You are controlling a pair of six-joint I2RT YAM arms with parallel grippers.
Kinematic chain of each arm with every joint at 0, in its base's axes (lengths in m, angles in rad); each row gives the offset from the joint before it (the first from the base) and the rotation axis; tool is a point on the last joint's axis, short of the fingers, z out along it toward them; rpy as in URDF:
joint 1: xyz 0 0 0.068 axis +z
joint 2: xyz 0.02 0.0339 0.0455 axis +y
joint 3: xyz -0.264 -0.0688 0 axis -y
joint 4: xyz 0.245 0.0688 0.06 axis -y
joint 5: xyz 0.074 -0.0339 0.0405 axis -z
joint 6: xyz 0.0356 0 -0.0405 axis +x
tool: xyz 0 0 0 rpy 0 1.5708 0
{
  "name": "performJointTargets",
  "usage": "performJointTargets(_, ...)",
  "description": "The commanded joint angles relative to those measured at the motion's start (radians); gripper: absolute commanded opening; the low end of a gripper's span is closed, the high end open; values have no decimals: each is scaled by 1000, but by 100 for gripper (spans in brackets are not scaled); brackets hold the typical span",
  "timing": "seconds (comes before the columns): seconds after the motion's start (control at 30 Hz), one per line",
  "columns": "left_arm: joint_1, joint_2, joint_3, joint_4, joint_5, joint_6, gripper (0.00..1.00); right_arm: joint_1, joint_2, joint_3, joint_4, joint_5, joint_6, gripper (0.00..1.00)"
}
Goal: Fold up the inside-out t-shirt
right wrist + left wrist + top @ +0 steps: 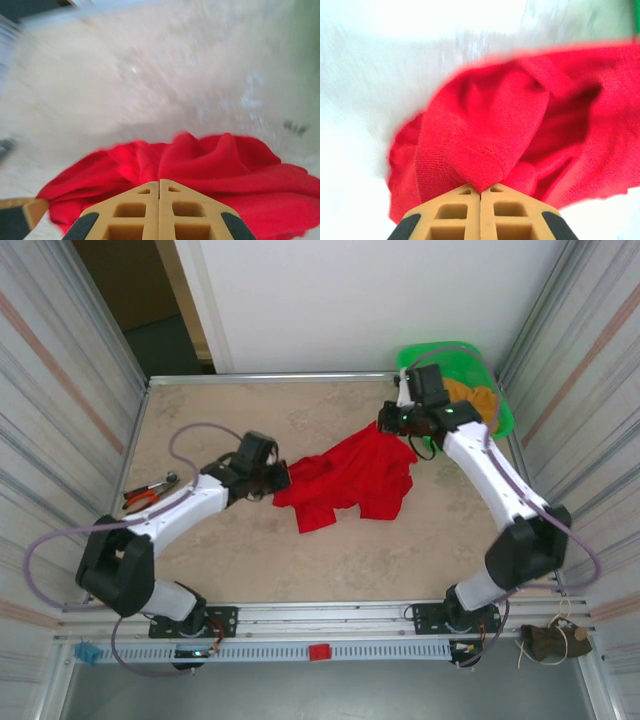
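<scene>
1. Two arms reach inward over the table [250,560] and meet at the inside-out t-shirt [350,475], which lies crumpled around the table's middle, a little to the right.
2. Left arm: the forearm stretches low to the right, and the left gripper [280,478] is at the shirt's left edge. In the wrist view its fingers [455,215] press flush together, pinching a red fold at the tips.
3. Right arm: the forearm slants away and leftward from its base with the wrist bent down. The right gripper [385,423] is at the shirt's far right corner, which peaks toward it. Its fingers [132,215] are closed together with red cloth caught at the tips.
4. Behind the right wrist, a green bin [505,415] holds orange cloth [475,395].
</scene>
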Motion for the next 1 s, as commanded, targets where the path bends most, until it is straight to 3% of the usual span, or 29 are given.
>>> performJointTargets(0.0, 103, -100, 29, -128, -42, 92, 0, 32, -86, 20, 43, -52, 59, 0)
performJointTargets(0.03, 134, -121, 23, -147, -31, 102, 7, 53, -94, 18, 55, -55, 66, 0)
performJointTargets(0.1, 177, -169, -3, -173, -24, 121, 40, 110, -92, 8, 81, -65, 78, 0)
performJointTargets(0.13, 191, -202, -25, -173, -22, 127, 49, 145, -80, 2, 99, -67, 85, 0)
performJointTargets(0.27, 228, -314, -98, -190, -34, 113, 64, 294, 45, 13, 171, -63, 93, 0)
performJointTargets(0.37, 233, -372, -136, -224, -80, 97, 67, 398, 219, 84, 215, -123, 70, 0)
performJointTargets(0.4, 237, -390, -149, -228, -94, 85, 68, 421, 289, 146, 179, -162, 58, 12)
performJointTargets(0.43, 243, -406, -163, -225, -102, 75, 70, 438, 340, 202, 125, -158, 42, 34)
performJointTargets(0.47, 249, -414, -174, -222, -102, 69, 71, 444, 358, 222, 99, -128, 34, 46)
performJointTargets(0.53, 260, -417, -179, -211, -85, 66, 73, 419, 321, 183, 114, -87, 36, 57)
performJointTargets(0.67, 262, -334, -129, -169, -36, 119, 76, 272, 176, 62, 127, -102, 68, 60)
performJointTargets(0.83, 250, -108, 20, -84, 59, 172, 77, 77, 4, -133, 80, -3, 76, 60)
performJointTargets(0.97, 169, 144, 252, -105, 68, 225, 78, -102, -99, -313, 73, 18, 98, 68)
